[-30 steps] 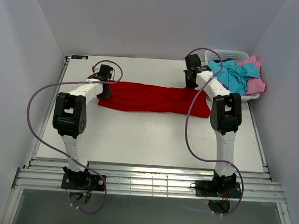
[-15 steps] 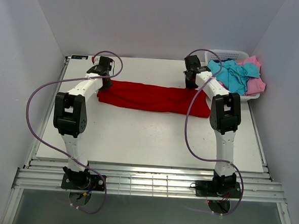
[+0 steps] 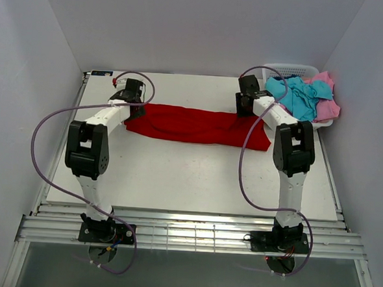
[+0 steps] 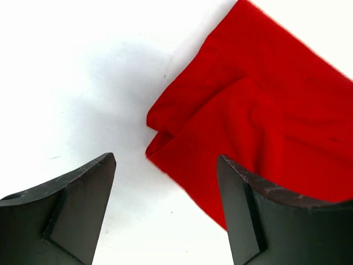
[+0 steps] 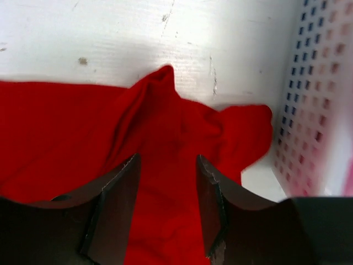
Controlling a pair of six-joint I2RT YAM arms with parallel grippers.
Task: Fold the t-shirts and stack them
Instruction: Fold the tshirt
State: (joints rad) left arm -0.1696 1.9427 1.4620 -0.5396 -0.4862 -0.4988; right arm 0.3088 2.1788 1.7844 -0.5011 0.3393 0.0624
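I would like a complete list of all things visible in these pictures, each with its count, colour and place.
table: one, white, under everything
basket: one, white lattice, far right corner
red t-shirt: one, bright red, long strip across the far half
turquoise t-shirt: one, turquoise-blue, crumpled in the basket
pink t-shirt: one, pink, in the basket, rightmost
left arm, right arm: white and black, bases at near edge
cables: two, purple, one per arm
left gripper: black, open, at shirt's left end
right gripper: black, open, over shirt's right end
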